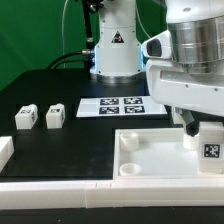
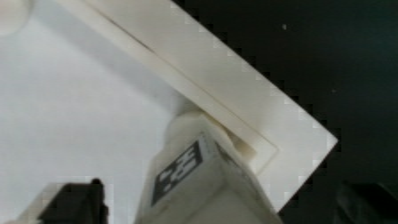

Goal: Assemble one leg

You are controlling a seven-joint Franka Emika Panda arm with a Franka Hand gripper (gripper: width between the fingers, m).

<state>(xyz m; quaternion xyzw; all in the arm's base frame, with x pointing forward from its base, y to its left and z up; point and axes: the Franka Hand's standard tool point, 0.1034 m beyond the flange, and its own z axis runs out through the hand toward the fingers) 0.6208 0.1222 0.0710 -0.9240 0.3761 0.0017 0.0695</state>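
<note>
Because the job is to seat a leg in a corner socket, the large white tray-like piece (image 1: 160, 155) lies flat at the near right of the black table (image 1: 50, 85), cavity up, where the arm can reach straight down. The marker board (image 1: 118, 105) sits flat behind it, toward the middle. The arm hangs over the tray's right corner, and its gripper (image 1: 197, 128) stands just above the leg (image 1: 209, 144), which is upright in that corner, tag facing the camera. In the wrist view the leg (image 2: 199, 170) sits tight against the tray rim (image 2: 231, 90). The jaws look parted most of the way, one dark finger (image 2: 75, 203) clear of the block; nothing held, I judge it released. Two spare legs (image 1: 54, 116) (image 1: 25, 118) wait at the far left, well apart from the tray.
</note>
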